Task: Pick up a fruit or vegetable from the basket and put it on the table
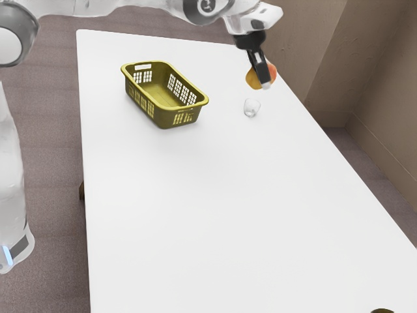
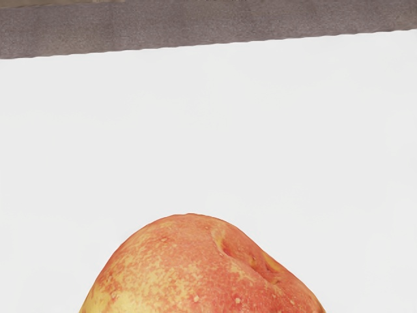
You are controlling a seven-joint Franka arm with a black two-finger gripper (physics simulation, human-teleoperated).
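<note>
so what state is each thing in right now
pincer, shut on the mottled fruit
mottled fruit, held above the white table
yellow basket, upright, nothing seen inside
clear glass, upright on the table
dark object at the exterior view's lower edge, cut off, cannot tell

Place: an indoor room, its exact kind I cannot tell | Walls (image 1: 293,39): brown, plain, they meet in a corner | Floor (image 1: 52,163): greyish, it looks like carpet | Furniture: one long white table (image 1: 228,208) | On it: a yellow basket (image 1: 165,122) and a small clear cup (image 1: 251,107), rather of household type
</note>
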